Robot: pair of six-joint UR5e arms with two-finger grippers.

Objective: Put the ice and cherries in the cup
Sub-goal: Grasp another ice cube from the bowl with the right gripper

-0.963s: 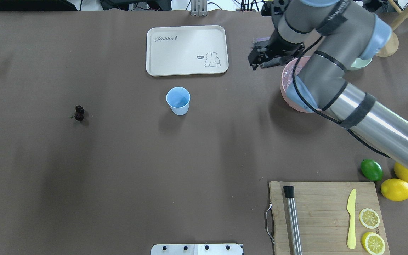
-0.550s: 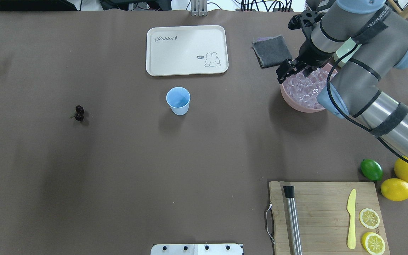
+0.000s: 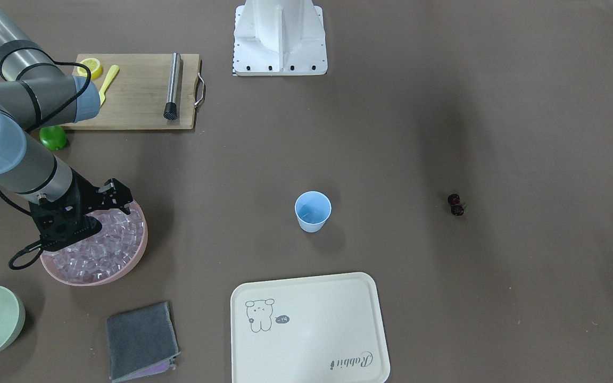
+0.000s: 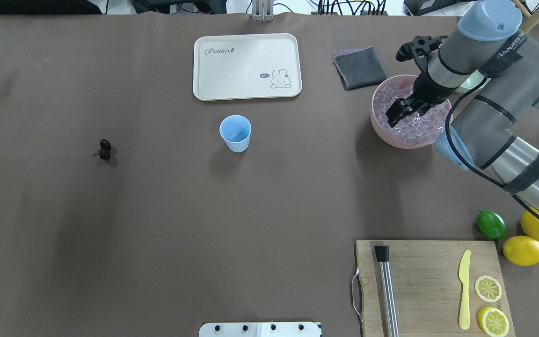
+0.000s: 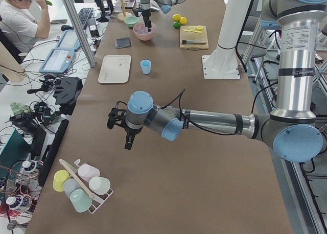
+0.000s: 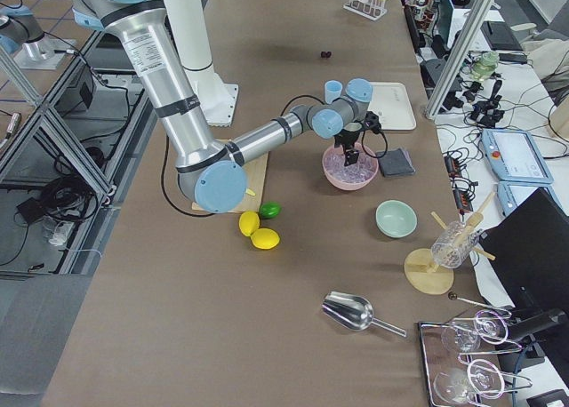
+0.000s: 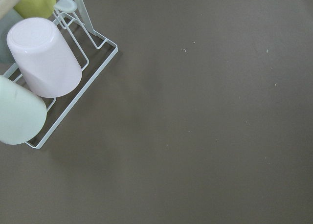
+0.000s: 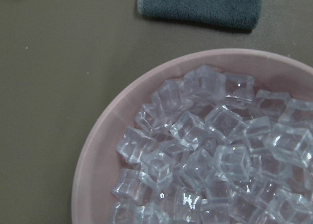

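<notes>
The light-blue cup [image 4: 236, 133] stands upright and looks empty at mid-table, also in the front view [image 3: 313, 211]. The dark cherries [image 4: 105, 149] lie on the table far to its left. Clear ice cubes [image 4: 414, 127] fill the pink bowl [image 4: 381, 132]; the right wrist view shows them close up [image 8: 210, 155]. My right gripper [image 4: 398, 114] hangs over the bowl's ice, jaws apart and empty, also in the front view [image 3: 120, 194]. My left gripper [image 5: 127, 142] shows only in the left side view, over bare table; it is empty, but I cannot tell whether its jaws are open or closed.
A cream tray [image 4: 247, 66] lies beyond the cup and a grey cloth [image 4: 359, 68] beside the bowl. A cutting board [image 4: 431, 285] with knife, lemon slices and metal muddler is front right, next to a lime [image 4: 491, 224] and lemons [image 4: 523, 250]. A cup rack [image 7: 44, 72] is below the left wrist.
My right gripper has swung right and toward the robot, from beyond the bowl's far-left rim to over the ice, uncovering the grey cloth. Cup and cherries have not moved.
</notes>
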